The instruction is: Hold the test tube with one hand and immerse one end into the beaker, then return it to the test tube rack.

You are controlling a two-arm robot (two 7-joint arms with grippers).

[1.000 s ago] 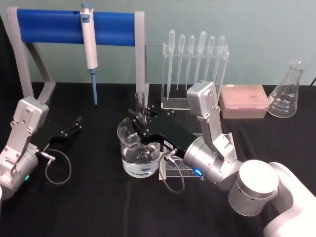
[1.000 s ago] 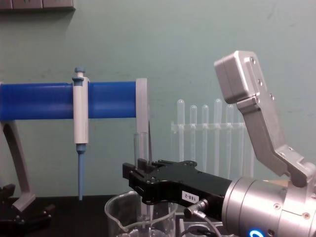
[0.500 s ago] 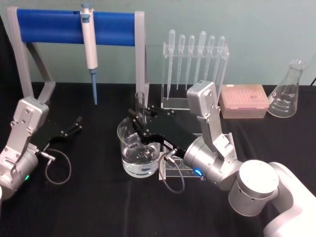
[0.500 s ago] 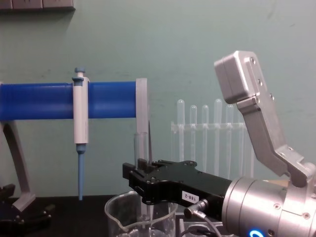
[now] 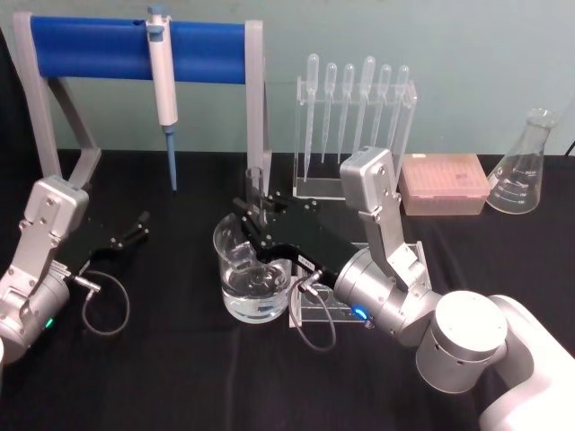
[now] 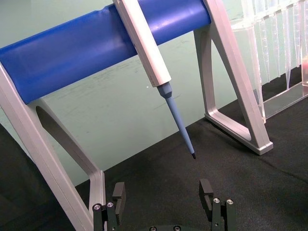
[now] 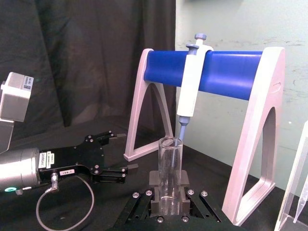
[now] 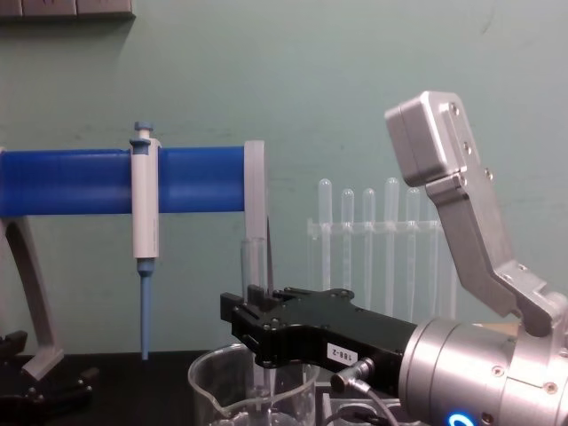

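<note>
My right gripper is shut on the test tube, a clear upright glass cylinder held over the beaker. In the chest view the test tube rises above the black fingers, and its lower end goes down inside the beaker, which holds clear liquid. The right wrist view shows the test tube clamped between the gripper's pads. My left gripper is held low above the black table at the left, open and empty, its fingers spread apart.
A blue-barred stand holds a white pipettor behind the beaker. A clear rack of plastic pipettes, a pink tip box and a glass flask stand at the back right. A clear acrylic block lies under my right arm.
</note>
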